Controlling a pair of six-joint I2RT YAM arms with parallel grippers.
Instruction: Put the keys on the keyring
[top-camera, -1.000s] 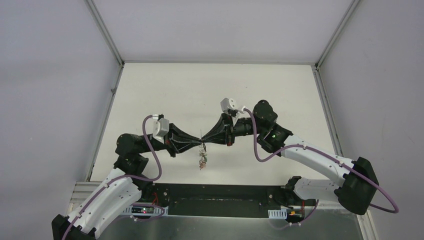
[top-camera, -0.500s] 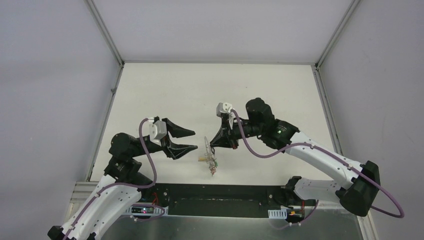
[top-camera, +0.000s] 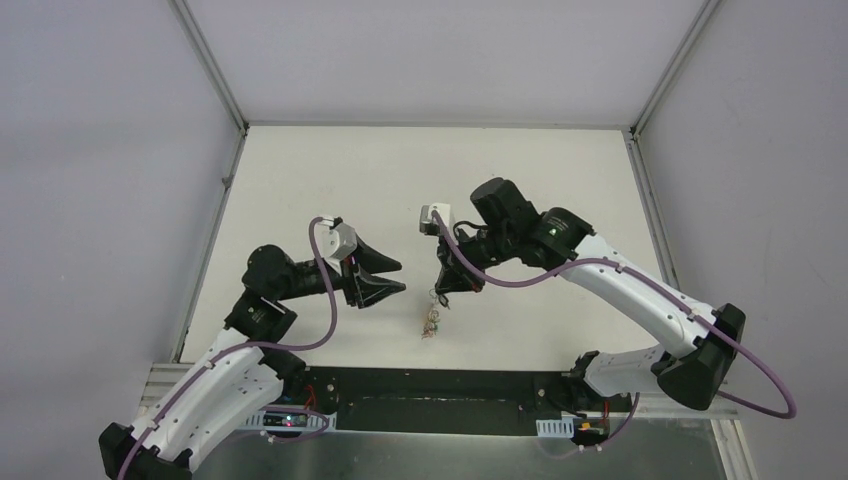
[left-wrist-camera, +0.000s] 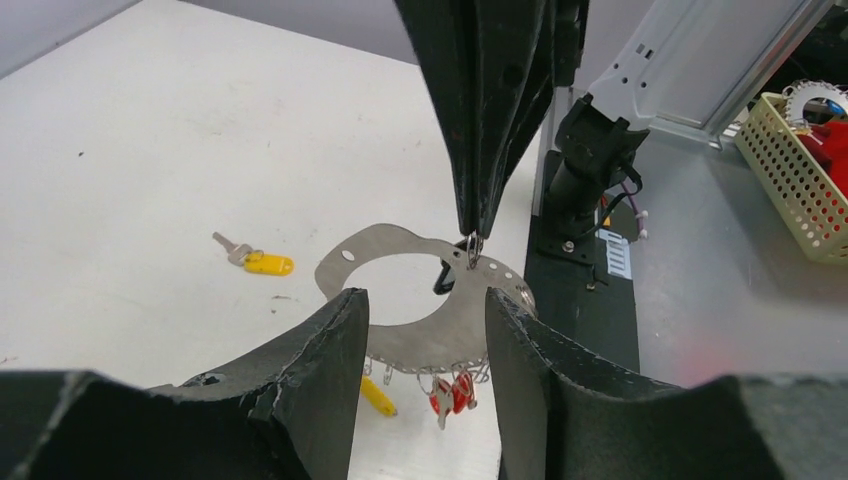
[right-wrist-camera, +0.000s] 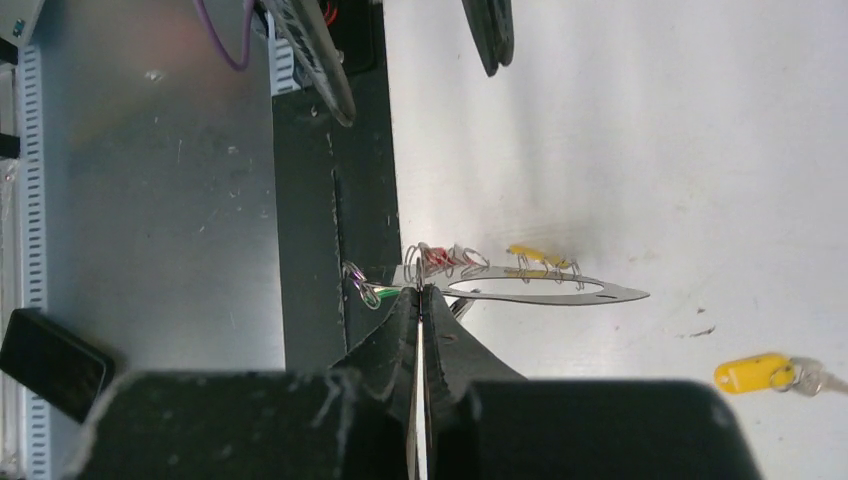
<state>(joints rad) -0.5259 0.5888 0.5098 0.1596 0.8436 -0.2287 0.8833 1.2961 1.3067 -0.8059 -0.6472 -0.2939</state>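
The keyring is a flat grey metal loop with small holes along its edge. It hangs from my right gripper, which is shut on a small wire ring at its rim, seen also in the right wrist view. Keys with red tags and a yellow tag dangle from its lower edge. In the top view the keyring hangs below the right gripper. My left gripper is open and empty, just left of the keyring, not touching it. A loose key with a yellow tag lies on the white table.
The black base strip and metal rail run along the table's near edge. The right arm's black mount stands behind the keyring. A yellow basket sits off the table. Grey walls close in both sides.
My left gripper opened. My right gripper turned, and the keyring with its keys still hangs from it.
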